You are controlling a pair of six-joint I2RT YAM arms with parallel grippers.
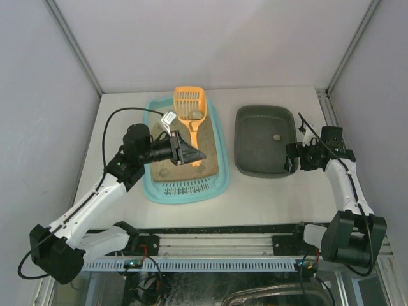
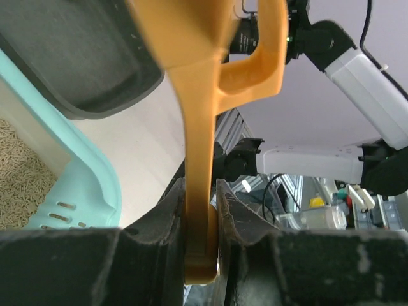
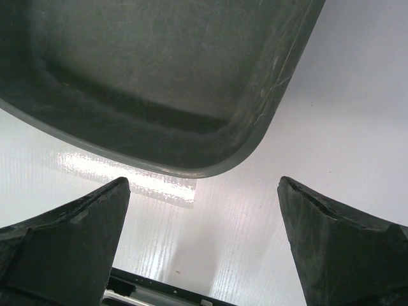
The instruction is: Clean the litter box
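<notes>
The light turquoise litter box [image 1: 220, 145] with tan litter and a slotted grate at its near end lies left of centre; its rim also shows in the left wrist view [image 2: 83, 185]. My left gripper [image 1: 191, 155] is shut on the handle of an orange slotted scoop [image 1: 190, 108], held above the litter with its head toward the far end. In the left wrist view the gripper [image 2: 201, 220] clamps the scoop's handle [image 2: 201, 127]. My right gripper [image 1: 292, 158] is open and empty at the near right corner of the dark grey tray [image 1: 245, 143], a hand's width above the table [image 3: 203, 185].
The dark grey tray [image 3: 159, 83] holds one small pale lump [image 1: 276, 136]. White enclosure walls stand on three sides. A metal rail [image 1: 210, 242] runs along the near table edge between the arm bases.
</notes>
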